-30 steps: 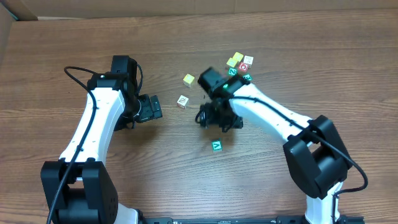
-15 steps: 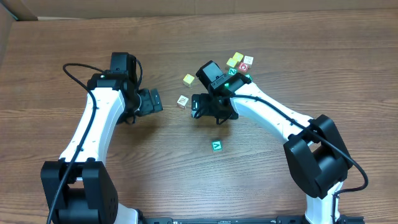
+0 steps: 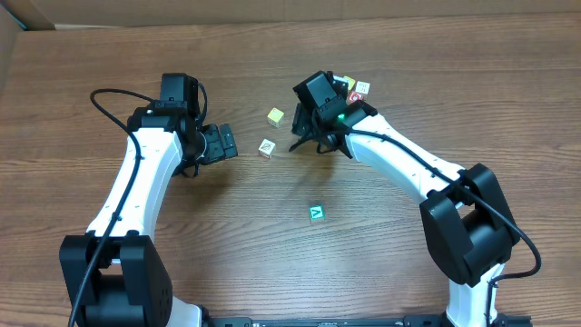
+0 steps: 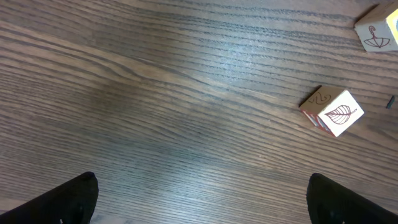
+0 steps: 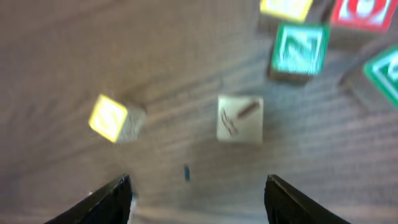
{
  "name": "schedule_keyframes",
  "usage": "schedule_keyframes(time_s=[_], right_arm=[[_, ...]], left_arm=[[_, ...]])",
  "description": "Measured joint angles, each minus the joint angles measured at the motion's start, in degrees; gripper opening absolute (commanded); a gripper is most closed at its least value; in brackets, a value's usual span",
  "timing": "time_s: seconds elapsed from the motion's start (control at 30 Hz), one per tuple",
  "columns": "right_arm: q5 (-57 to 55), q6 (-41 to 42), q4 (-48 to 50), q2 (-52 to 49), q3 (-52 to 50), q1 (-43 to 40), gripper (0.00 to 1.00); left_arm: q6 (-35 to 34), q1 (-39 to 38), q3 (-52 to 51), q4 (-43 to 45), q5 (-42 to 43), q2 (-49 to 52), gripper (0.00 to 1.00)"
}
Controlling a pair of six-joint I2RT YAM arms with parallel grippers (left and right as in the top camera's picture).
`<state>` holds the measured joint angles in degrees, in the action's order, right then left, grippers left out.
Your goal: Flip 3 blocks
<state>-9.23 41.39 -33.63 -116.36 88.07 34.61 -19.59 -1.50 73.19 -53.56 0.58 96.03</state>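
A teal block [image 3: 316, 213] with a white V-like letter lies alone near the table's middle, apart from both grippers. Between the arms sits a white block with a leaf mark [image 3: 266, 148] [image 4: 333, 112], ahead and right of my open left gripper [image 3: 223, 143] [image 4: 202, 205]. My right gripper [image 3: 318, 143] [image 5: 199, 202] hangs open and empty over the wood. Ahead of its fingers, in the blurred right wrist view, lies a white block with brown marks [image 5: 239, 118].
A yellow cube [image 3: 276, 116] [image 5: 115, 118] sits behind the leaf block; its pale side shows an umbrella mark [image 4: 376, 34]. A cluster at the back right holds a teal cube [image 5: 298, 50], a red-faced cube [image 3: 356, 96] [image 5: 360, 12] and a green cube [image 5: 382, 68].
My right gripper has moved away from the teal block toward the back cluster, and its jaws have narrowed a little. The teal block stays on the table. The left gripper shifted slightly.
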Motion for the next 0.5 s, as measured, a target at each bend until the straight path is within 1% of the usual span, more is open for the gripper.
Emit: schedule_keyframes(time_s=[0.13, 0.27, 0.37, 0.5], right_arm=[[-3.3, 0.4, 2.0, -1.0, 0.0, 0.0, 0.69], [-4.8, 0.4, 3.9, -4.0, 0.0, -0.2, 0.69], [-5.2, 0.4, 5.4, -6.1, 0.0, -0.4, 0.64], [-6.9, 0.5, 6.4, -7.1, 0.0, -0.6, 0.64]], left_arm=[[0.0, 0.0, 0.0, 0.0, 0.0, 0.0, 1.00], [0.0, 0.0, 0.0, 0.0, 0.0, 0.0, 1.00], [0.0, 0.0, 0.0, 0.0, 0.0, 0.0, 1.00], [0.0, 0.0, 0.0, 0.0, 0.0, 0.0, 1.00]])
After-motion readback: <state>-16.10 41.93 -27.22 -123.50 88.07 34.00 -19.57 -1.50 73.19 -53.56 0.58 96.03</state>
